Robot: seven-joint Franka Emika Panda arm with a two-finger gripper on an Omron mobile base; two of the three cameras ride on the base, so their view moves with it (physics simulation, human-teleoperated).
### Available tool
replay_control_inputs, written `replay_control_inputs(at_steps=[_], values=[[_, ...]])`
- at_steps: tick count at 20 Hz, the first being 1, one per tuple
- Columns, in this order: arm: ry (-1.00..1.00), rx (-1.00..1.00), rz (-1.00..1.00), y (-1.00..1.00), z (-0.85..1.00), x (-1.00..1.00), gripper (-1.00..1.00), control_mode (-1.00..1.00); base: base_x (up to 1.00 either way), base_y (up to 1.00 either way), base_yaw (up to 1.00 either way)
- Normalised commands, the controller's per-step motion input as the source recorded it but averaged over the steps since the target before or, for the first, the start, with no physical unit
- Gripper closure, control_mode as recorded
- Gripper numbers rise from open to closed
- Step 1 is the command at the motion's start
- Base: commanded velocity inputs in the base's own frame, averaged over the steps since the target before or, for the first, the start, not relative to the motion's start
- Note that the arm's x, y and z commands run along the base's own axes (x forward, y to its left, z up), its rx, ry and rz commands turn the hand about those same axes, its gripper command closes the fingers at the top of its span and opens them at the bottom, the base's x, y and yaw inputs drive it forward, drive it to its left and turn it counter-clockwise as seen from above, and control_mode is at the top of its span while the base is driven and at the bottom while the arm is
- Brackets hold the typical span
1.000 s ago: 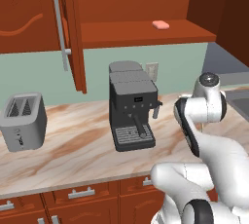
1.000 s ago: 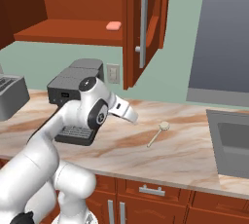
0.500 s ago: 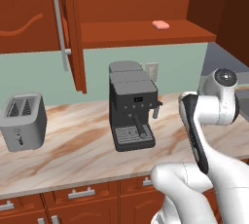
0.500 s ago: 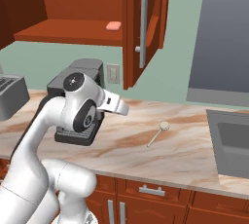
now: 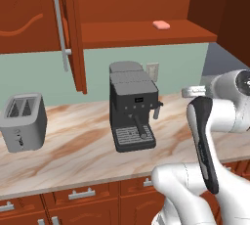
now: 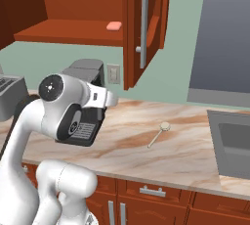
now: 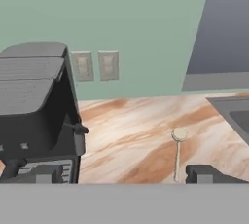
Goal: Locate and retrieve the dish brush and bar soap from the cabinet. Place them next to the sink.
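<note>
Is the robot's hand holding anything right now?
No. The gripper is open with nothing between its dark fingertips; the small cream-headed dish brush lies on the marbled counter ahead.

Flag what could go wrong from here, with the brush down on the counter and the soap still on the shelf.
1. The bar soap lies deep on the open cabinet shelf; reaching up, the arm could clip the open door.
2. The coffee machine stands right below that shelf, so a swing of the elbow might knock it.
3. The open gripper hangs well clear of the dish brush but, reaching in, could nudge it away from the sink.
</note>
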Motion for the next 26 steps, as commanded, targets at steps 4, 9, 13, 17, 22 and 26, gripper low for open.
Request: replay_control_inputs(at_steps=[4,9,13,17,22,26], values=[[-0.15,0.00,-0.01,0.00,0.78,-0.22,-1.00,-1.00,0.00,0.00,0.00],[-0.09,-0.03,-0.03,0.07,0.77,-0.15,-1.00,-1.00,0.00,0.00,0.00],[-0.06,-0.10,0.01,0.30,0.62,-0.02,-1.00,-1.00,0.00,0.00,0.00],[-0.03,-0.01,0.08,0.03,0.46,-0.02,-1.00,-1.00,0.00,0.00,0.00],[-0.04,-0.03,0.10,0.05,0.42,-0.07,-1.00,-1.00,0.00,0.00,0.00],[-0.10,-0.03,0.06,0.01,0.34,-0.15,-1.00,-1.00,0.00,0.00,0.00]])
